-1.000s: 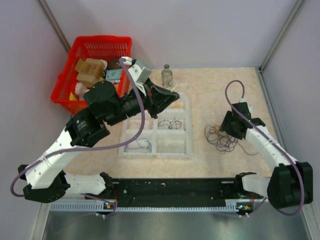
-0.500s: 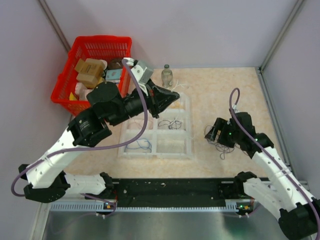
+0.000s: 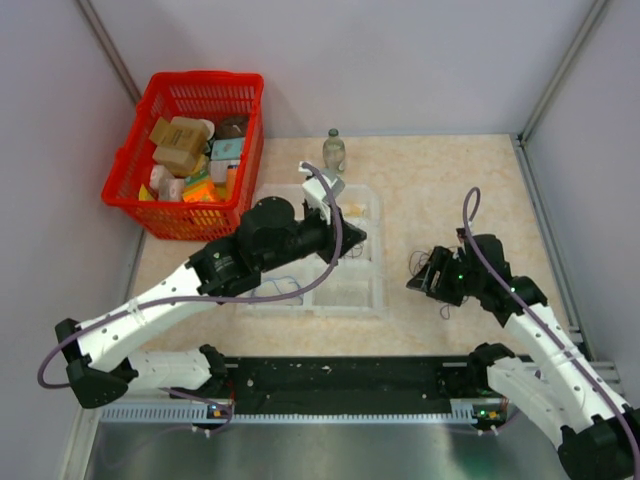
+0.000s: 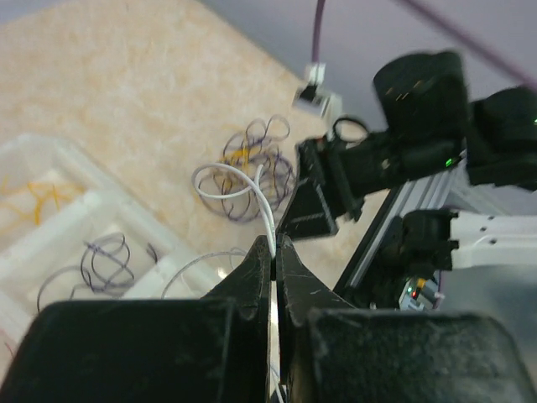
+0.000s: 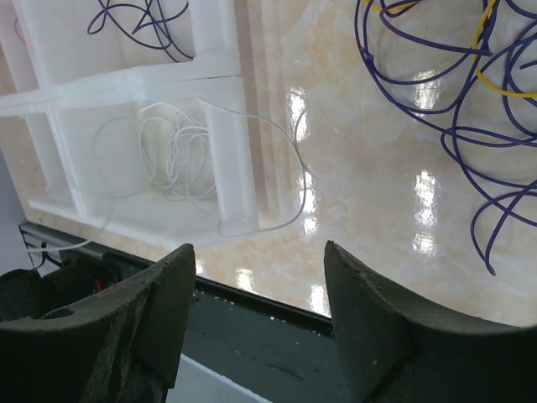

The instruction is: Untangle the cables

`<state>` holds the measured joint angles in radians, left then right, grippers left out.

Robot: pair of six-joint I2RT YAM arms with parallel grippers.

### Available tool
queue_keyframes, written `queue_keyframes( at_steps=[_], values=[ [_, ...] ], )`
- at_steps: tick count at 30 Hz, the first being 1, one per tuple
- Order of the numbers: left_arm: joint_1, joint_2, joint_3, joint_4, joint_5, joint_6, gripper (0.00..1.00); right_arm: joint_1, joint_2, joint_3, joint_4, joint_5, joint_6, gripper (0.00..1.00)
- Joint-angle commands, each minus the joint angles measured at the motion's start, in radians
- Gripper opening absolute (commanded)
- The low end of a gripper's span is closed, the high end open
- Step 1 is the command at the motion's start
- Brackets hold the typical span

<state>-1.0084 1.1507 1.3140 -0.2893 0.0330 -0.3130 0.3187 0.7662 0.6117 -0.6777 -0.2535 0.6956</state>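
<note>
1. The left gripper is pinched tight on one white wire. It hangs over the tray's right-hand half.
2. From the pinch the white wire rises and curls away from the tray towards the cables. I cannot tell whether its far loop is free or caught in the bunch.
3. The cables lie on the table just right of the tray, apart from its rim. The bunch is mostly purple with a few yellow strands and has no clear long axis.
4. The right gripper has its jaws spread and grasps nothing. It sits at the tray-side edge of the bunch, with bare table under the gap and the purple loops off to one side.
5. The right arm is plainly nearer the cables, so the next pick looks like its job. It would need to shift away from the tray to get over a strand.
6. Another white wire lies in a near tray compartment, with one loop spilling over the wall.
</note>
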Motion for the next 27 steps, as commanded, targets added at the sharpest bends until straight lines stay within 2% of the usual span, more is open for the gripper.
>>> queue_keyframes(
  at_steps=[1, 9, 13, 20, 27],
  values=[
    [0.013, -0.057, -0.114, 0.084, -0.057, -0.087, 0.0, 0.006, -0.021, 0.01, 0.052, -0.046, 0.019, 0.62],
    [0.014, -0.074, -0.226, 0.067, -0.13, -0.112, 0.0, 0.006, -0.001, -0.029, 0.078, -0.102, 0.021, 0.62],
    [0.014, -0.03, -0.291, 0.064, -0.177, -0.086, 0.0, 0.029, -0.001, -0.082, 0.15, -0.168, 0.024, 0.68],
    [0.024, 0.078, -0.355, 0.153, -0.254, -0.046, 0.0, 0.138, 0.056, -0.128, 0.205, -0.093, 0.056, 0.72],
    [0.03, 0.135, -0.367, 0.128, -0.182, -0.104, 0.0, 0.184, -0.011, -0.089, 0.153, 0.055, 0.056, 0.71]
  ],
)
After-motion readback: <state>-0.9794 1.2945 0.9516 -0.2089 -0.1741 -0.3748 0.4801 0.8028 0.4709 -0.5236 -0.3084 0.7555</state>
